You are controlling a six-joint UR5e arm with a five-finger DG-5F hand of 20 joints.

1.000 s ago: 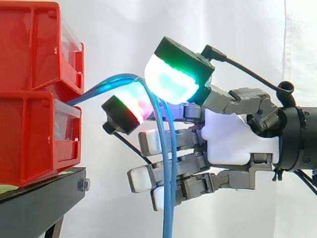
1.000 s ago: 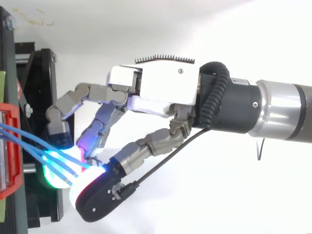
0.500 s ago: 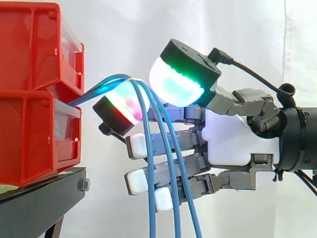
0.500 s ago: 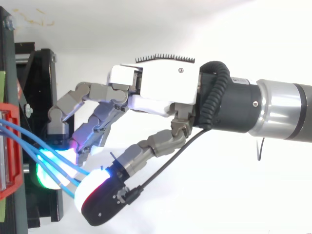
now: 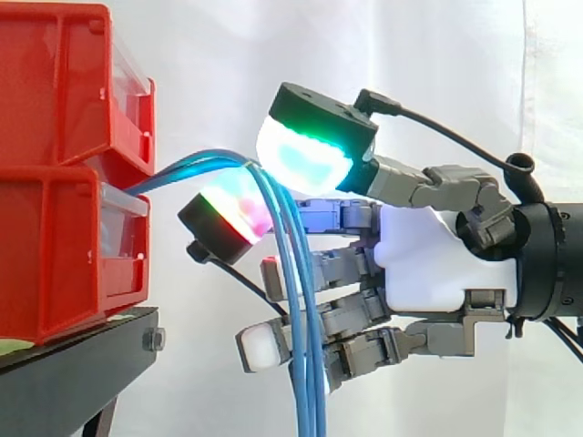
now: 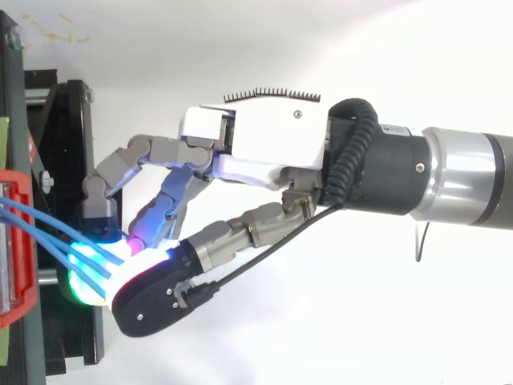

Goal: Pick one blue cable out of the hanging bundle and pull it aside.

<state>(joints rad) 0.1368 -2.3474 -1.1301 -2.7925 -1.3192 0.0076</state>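
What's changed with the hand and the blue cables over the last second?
On the hand, the thumb has swung back in against the fingers, pinching the blue cables. Half a second ago they hung fanned apart; now they are bunched together again. The lower fingers have curled in a little. The red bins and the stand have not moved.

Thin blue cables [image 5: 308,405], perhaps three, arch from the red bins [image 5: 55,255] and hang close together, straight down.

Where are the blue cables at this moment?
In the side view the blue cables leave the red bins at the left, arch rightwards, pinched between two glowing fingertips of the hand, then hang down.
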